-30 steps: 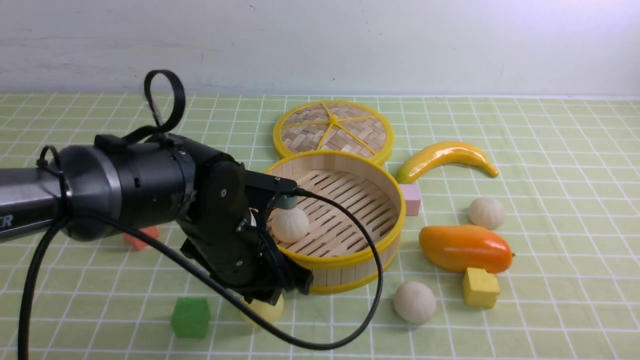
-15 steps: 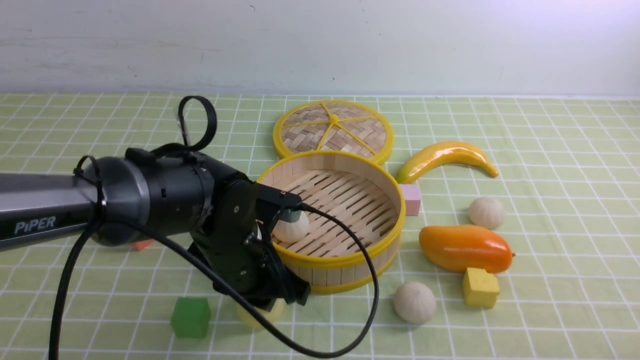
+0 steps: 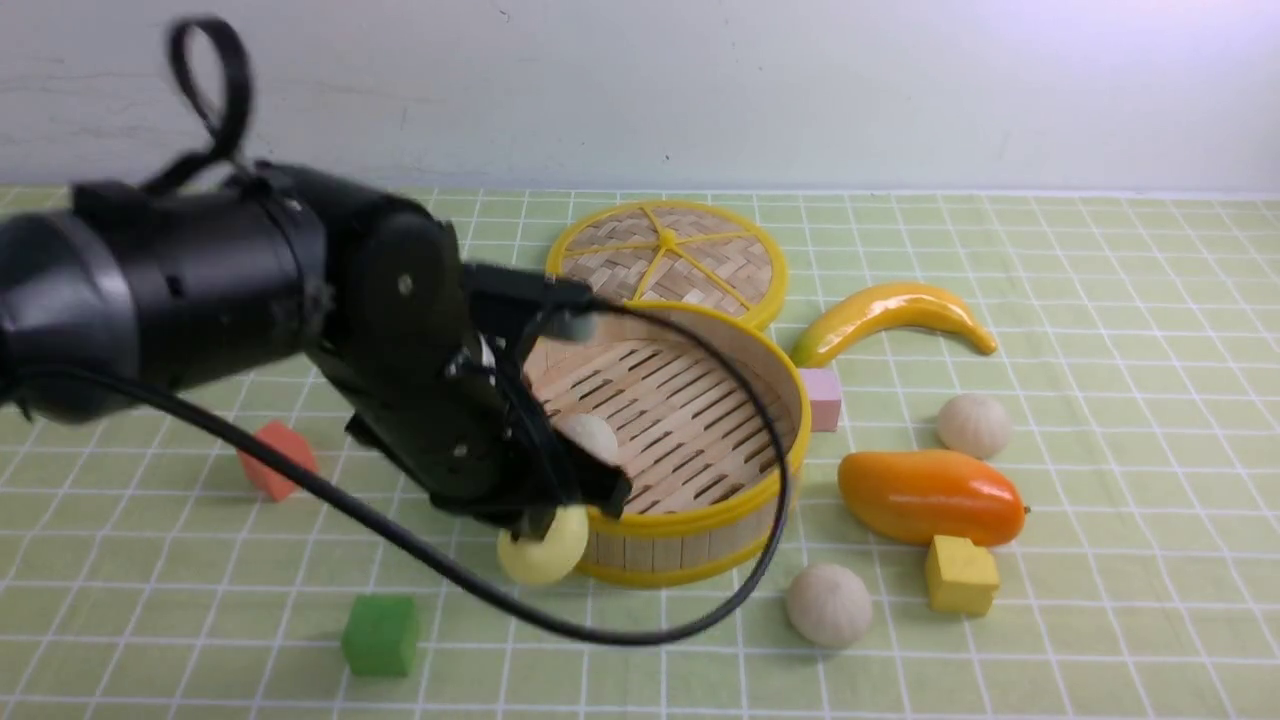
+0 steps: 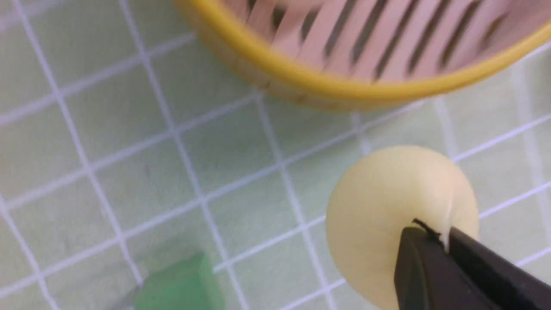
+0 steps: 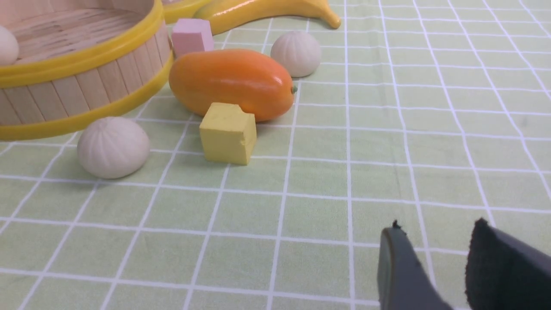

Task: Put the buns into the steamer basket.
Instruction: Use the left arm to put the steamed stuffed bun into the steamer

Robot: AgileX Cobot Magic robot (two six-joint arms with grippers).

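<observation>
**Left tool grips the yellow bun and lifts it**

A second ago the left tool stood wide over the yellow bun on the desk. Now we see it clenched on that bun, its fingertips nipping the soft top so tightly that they nearly meet. The arm has risen and the bun hangs with it, clear of the desk, just beside the near wall of the steamer basket and not yet above its rim. We judge the pick made and the carry over the rim next; so thin a pinch could slip.

Inside the basket the first white bun already lies by the left wall, partly hidden behind the tool. Further right, the near white bun waits on the desk in front of the basket, and the far white bun beyond the orange mango. On the right, the right tool hovers low over the desk, jaws apart with nothing between them, well apart from any bun.
</observation>
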